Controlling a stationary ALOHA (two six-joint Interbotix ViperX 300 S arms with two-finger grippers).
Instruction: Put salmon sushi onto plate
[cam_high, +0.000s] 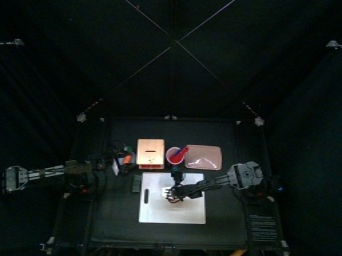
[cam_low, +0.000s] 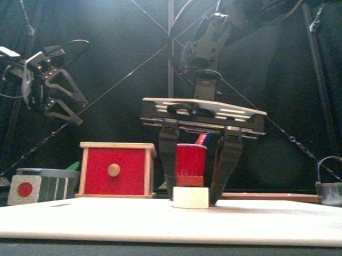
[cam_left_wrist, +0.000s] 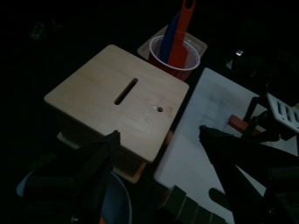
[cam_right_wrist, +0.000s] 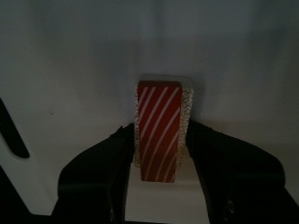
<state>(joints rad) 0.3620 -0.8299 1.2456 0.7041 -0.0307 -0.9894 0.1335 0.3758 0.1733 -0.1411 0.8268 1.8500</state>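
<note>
The salmon sushi (cam_right_wrist: 162, 109), a red striped oblong on a white rice base, lies on the white board (cam_high: 167, 208). My right gripper (cam_right_wrist: 162, 142) hangs straight over it, closed on it, with one jaw on each side of the piece. From the front no gap shows between the jaws and the sushi (cam_low: 191, 166). The pale pink plate (cam_high: 210, 157) sits at the back of the table, beyond the board. My left gripper (cam_left_wrist: 163, 162) is open and holds nothing, raised at the left above the tan block (cam_left_wrist: 117, 96).
A red cup (cam_left_wrist: 176, 52) holding coloured sticks stands to the right of the tan block, beside the plate. From the front the block shows a red face (cam_low: 116, 168). A small grey box with a red dot (cam_low: 34, 186) sits at the left.
</note>
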